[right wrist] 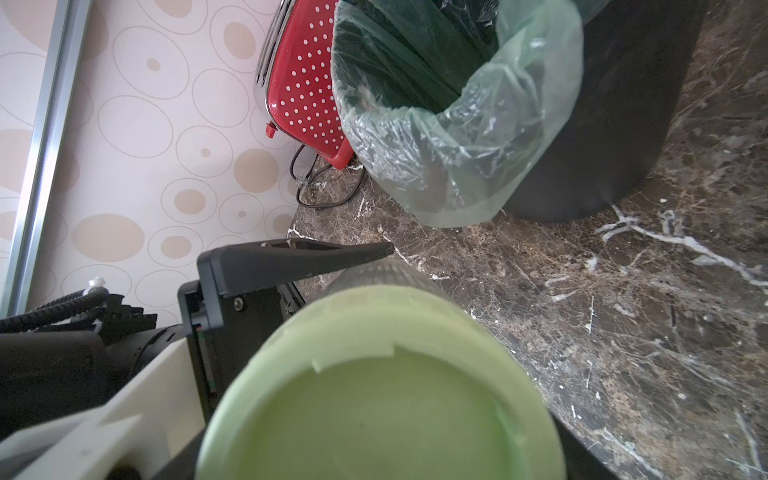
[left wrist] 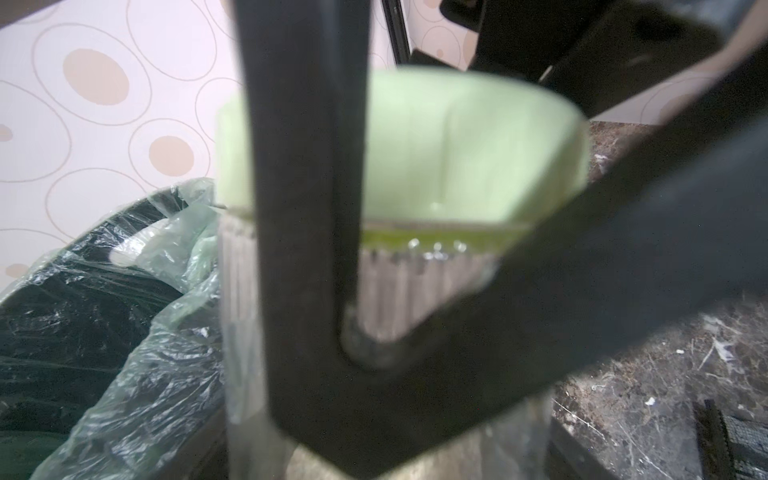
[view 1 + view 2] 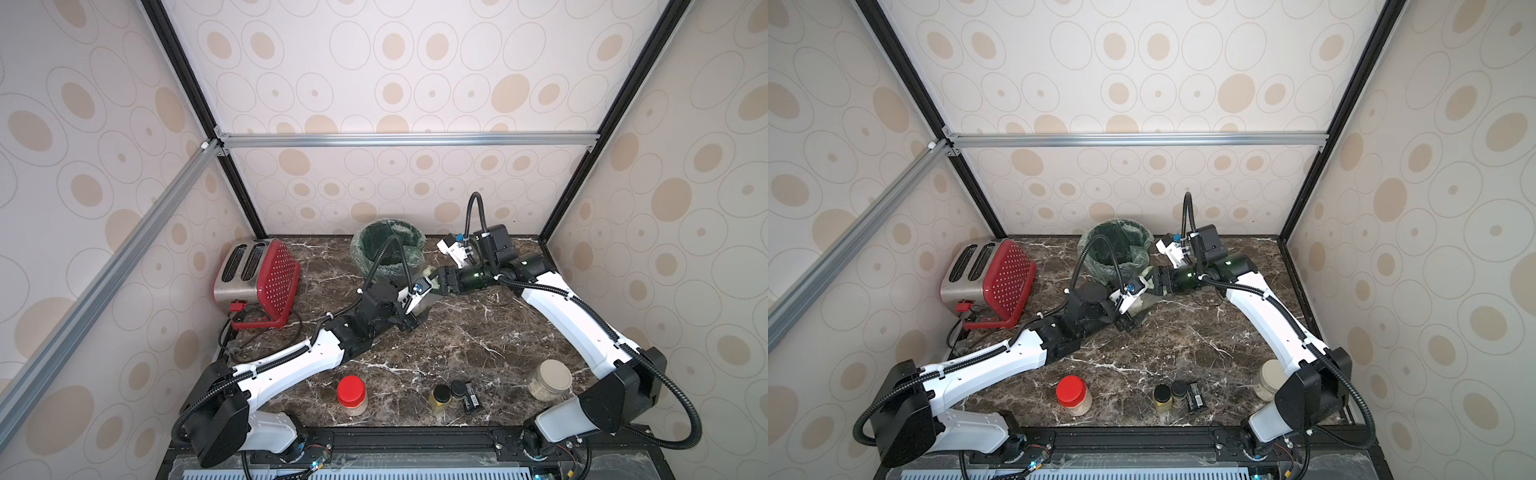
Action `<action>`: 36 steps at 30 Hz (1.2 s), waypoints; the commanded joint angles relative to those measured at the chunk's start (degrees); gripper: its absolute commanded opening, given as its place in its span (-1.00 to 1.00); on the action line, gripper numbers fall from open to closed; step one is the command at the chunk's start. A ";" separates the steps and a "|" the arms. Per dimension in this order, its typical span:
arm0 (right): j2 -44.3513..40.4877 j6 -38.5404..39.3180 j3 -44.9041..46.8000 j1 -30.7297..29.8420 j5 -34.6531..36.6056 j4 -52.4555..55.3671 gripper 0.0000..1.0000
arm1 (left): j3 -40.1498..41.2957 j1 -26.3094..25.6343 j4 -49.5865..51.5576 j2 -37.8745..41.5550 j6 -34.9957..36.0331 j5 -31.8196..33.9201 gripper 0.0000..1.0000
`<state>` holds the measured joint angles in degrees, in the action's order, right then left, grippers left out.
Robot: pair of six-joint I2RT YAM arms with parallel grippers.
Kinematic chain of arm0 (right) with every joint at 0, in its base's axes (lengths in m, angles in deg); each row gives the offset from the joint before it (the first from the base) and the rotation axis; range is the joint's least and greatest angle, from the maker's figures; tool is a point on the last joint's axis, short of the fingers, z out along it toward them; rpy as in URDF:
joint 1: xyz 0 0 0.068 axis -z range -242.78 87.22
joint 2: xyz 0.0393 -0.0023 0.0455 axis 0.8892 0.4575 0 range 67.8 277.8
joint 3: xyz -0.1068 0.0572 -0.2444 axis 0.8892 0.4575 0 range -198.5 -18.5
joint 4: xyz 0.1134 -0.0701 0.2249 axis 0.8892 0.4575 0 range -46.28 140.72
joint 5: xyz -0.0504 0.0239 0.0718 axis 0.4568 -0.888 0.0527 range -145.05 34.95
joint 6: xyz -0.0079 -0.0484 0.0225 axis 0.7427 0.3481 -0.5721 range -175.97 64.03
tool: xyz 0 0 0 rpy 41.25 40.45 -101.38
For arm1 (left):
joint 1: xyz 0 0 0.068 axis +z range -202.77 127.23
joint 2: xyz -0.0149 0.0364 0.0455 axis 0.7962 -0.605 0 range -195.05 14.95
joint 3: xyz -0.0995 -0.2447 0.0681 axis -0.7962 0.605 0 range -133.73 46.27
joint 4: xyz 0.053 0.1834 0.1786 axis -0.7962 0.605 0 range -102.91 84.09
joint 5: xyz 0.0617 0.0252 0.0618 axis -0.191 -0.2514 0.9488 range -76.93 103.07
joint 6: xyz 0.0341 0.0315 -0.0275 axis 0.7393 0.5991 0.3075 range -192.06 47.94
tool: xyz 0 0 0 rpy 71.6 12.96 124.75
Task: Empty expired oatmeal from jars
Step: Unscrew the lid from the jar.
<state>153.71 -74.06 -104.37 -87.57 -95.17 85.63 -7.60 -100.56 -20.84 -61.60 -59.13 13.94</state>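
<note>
The green-lidded jar is just beside the bin, on the robot's side, and the left wrist camera hides most of it in both top views. Its oatmeal shows only as a pale patch. The left claw straddles the ribbed glass (too blurred to tell if it clamps). The right claw sits at the lid, but I cannot tell its grip.

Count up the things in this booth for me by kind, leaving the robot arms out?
Jars: 3 (green-lidded jar, red-lidded jar, beige-lidded jar)
Small black-capped bottles: 2
Toaster: 1
Lined bin: 1
Small black block: 1
Total: 8
</note>
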 commanded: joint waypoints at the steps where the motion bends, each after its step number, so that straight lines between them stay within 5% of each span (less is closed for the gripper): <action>1: -1.27 1.15 -3.71 0.65 -0.96 2.17 0.86 | -2.33 1.30 0.86 2.65 1.55 3.29 -1.00; 3: -1.31 0.74 -4.48 0.99 -0.74 3.03 1.00 | -1.71 1.31 0.33 3.45 1.98 2.97 -1.00; 18: 1.96 -3.33 -7.97 1.24 -6.07 2.82 1.00 | -0.19 1.31 -0.68 6.43 2.42 0.02 -1.00; 31: 3.72 -2.49 -8.96 0.54 -9.32 3.81 0.78 | -0.13 1.30 -0.68 7.88 2.76 -0.42 -1.00; 36: 4.60 -1.24 -10.38 0.31 -10.67 4.29 0.47 | -0.19 1.30 -0.61 8.15 2.81 -0.51 -1.00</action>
<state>157.56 -76.72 -112.63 -86.63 -103.41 88.71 -6.46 -99.43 -17.12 -55.75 -58.21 14.24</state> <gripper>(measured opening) 0.805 0.826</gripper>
